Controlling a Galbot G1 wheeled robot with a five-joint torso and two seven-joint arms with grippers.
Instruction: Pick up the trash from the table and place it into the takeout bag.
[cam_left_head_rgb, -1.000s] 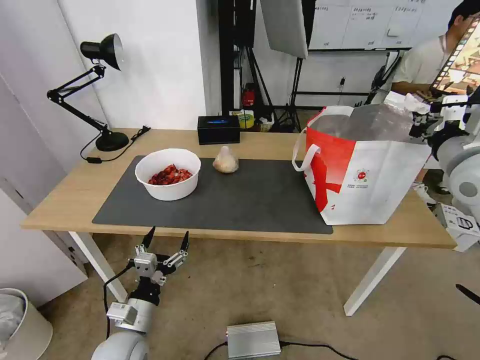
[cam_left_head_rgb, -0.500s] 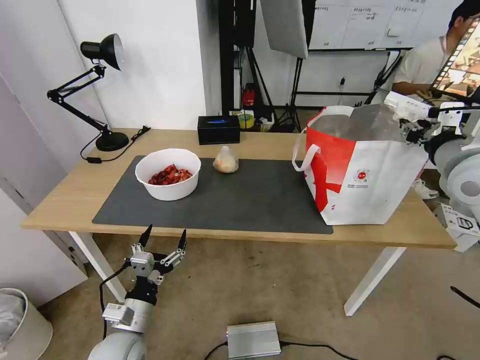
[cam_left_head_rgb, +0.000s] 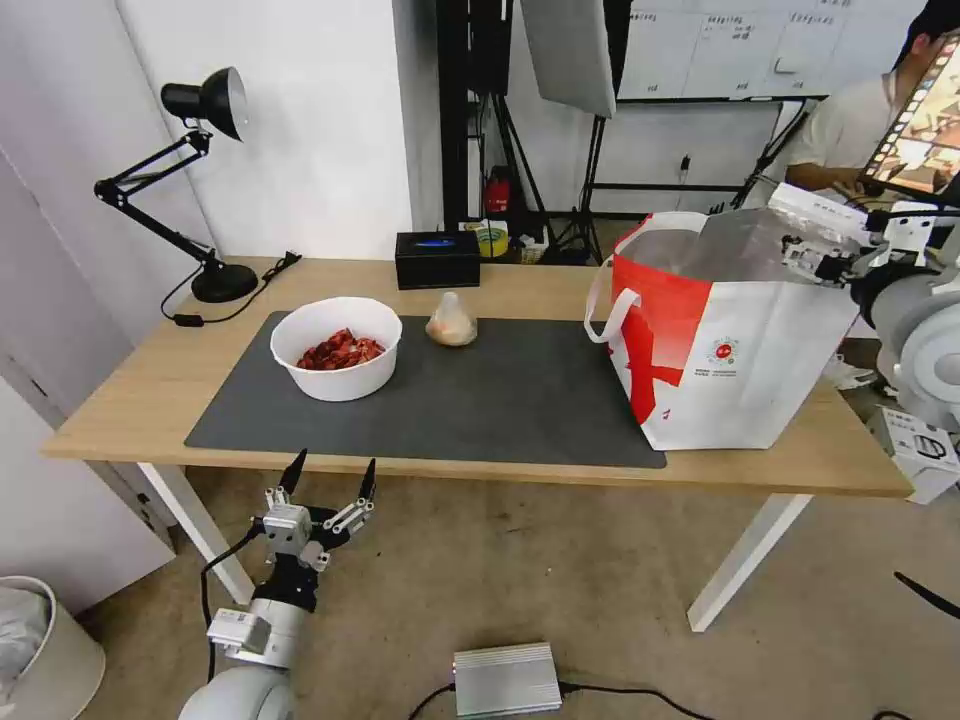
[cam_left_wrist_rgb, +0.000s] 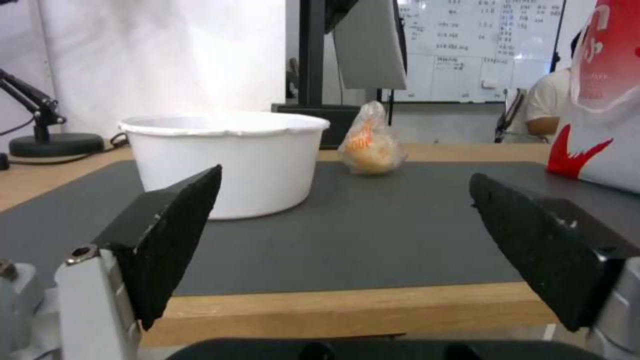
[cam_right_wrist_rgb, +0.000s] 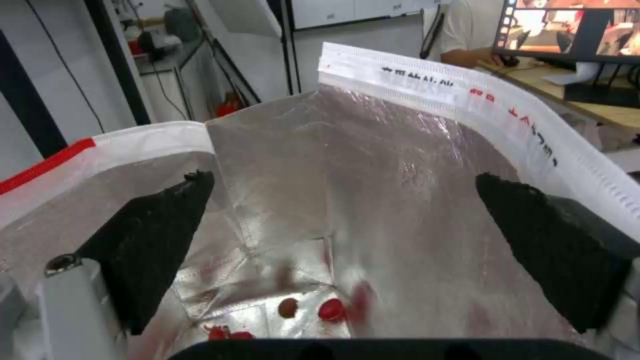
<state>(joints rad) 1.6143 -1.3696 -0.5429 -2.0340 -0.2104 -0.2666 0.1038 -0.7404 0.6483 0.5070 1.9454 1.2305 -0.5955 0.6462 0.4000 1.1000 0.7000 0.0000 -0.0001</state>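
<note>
Right end effector (cam_right_wrist_rgb: 340, 220) hung over takeout bag (cam_left_head_rgb: 740, 370) mouth, jaws apart, empty, placed for drop. Left end effector (cam_left_head_rgb: 328, 482) waited in front of desk (cam_left_head_rgb: 140, 400) edge, jaws apart.

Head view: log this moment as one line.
right hand: open over takeout bag | left hand: open, in front of table | bowl: on mat

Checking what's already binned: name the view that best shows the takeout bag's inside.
The right wrist view: it looks down into the takeout bag, showing foil lining and red bits. The head view shows its outside; the left wrist view, one edge.
</note>
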